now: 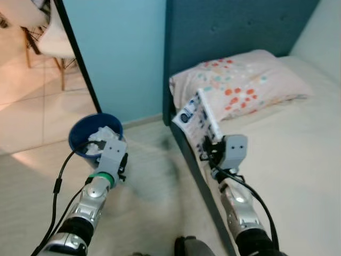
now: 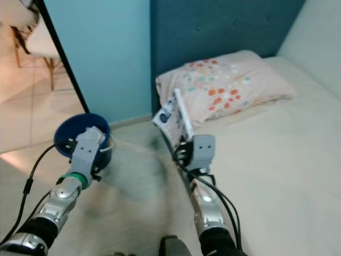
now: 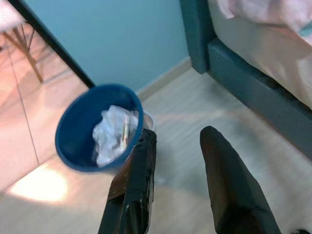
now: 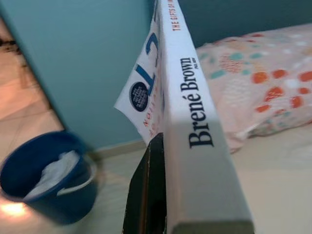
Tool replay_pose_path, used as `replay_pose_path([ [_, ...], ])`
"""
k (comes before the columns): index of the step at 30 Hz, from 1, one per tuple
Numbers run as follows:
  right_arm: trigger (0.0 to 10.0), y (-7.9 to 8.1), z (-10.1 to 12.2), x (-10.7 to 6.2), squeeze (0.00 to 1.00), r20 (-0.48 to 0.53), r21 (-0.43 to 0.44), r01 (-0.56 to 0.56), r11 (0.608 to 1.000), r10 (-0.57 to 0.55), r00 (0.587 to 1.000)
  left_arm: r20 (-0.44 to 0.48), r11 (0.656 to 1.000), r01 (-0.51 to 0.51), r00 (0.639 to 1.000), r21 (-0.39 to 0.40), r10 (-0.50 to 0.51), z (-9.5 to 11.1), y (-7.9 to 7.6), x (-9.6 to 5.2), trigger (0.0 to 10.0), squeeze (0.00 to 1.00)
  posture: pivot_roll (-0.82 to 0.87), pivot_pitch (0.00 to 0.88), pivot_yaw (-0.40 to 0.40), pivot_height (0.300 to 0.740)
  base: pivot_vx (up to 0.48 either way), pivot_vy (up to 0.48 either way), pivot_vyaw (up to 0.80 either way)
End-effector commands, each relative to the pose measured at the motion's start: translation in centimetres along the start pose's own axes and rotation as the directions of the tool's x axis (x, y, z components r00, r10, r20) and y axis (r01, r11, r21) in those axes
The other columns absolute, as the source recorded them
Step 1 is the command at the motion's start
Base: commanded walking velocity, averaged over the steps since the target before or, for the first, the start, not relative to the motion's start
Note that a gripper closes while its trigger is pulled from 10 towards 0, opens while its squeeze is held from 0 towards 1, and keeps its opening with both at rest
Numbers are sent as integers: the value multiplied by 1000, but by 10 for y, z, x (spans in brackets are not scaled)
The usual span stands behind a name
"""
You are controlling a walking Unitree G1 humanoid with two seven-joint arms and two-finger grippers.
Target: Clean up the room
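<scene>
Nearest the camera, two silver arms reach forward over the pale floor. The right pincer is clenched on a white book, holding it upright and tilted above the edge of the bed; in the right wrist view the spine reads "Brené Brown", and one black finger presses against the cover. The book hangs over the dark blue bed frame, near the pillow but apart from it

The left pincer hangs released over the floor, its two black fingers spread apart with nothing between them. One finger sits just beside the rim of a blue bucket, which stands on the floor and holds crumpled white paper

Farther on, a pink pillow with orange and teal dots lies at the head of the bed against a dark blue headboard. Left of it is a light blue wall, then a black frame edge, and beyond that a white chair with wooden legs on a tiled floor
</scene>
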State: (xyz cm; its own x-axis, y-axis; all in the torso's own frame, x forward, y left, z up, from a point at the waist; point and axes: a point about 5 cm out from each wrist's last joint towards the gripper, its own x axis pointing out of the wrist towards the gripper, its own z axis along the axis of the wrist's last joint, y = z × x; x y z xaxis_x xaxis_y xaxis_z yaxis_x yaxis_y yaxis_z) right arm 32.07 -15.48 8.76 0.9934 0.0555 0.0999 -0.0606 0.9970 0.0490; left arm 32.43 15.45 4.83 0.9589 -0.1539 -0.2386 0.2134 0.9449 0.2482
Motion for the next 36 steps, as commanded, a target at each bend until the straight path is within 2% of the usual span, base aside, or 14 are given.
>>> replay_pose_path([
  [1, 10000, -9, 3, 0, 0, 18, 12, 47, 999, -47, 999, 58, 999, 44, 997, 32, -46, 13, -6, 4, 10000, 0, -69, 67, 79, 740, 461, 0, -800],
  [13, 10000, -12, 5, 2, 0, 21, 1, 64, 998, -64, 998, 84, 997, 62, 994, 39, -65, 20, -9, 6, 10000, 0, -69, 62, 79, 740, 458, 0, -773],
  [28, 10000, -10, 9, 5, 0, 37, -14, 56, 998, -56, 998, 89, 996, 74, 993, 42, -77, 21, -12, 5, 10000, 0, -73, 54, 80, 740, 457, 0, 0],
  [36, 10000, -12, 12, 6, 0, 53, -23, 66, 998, -65, 996, 125, 989, 143, 981, 49, -148, 24, -23, 2, 10000, 0, -76, 52, 78, 740, 0, 0, 0],
])
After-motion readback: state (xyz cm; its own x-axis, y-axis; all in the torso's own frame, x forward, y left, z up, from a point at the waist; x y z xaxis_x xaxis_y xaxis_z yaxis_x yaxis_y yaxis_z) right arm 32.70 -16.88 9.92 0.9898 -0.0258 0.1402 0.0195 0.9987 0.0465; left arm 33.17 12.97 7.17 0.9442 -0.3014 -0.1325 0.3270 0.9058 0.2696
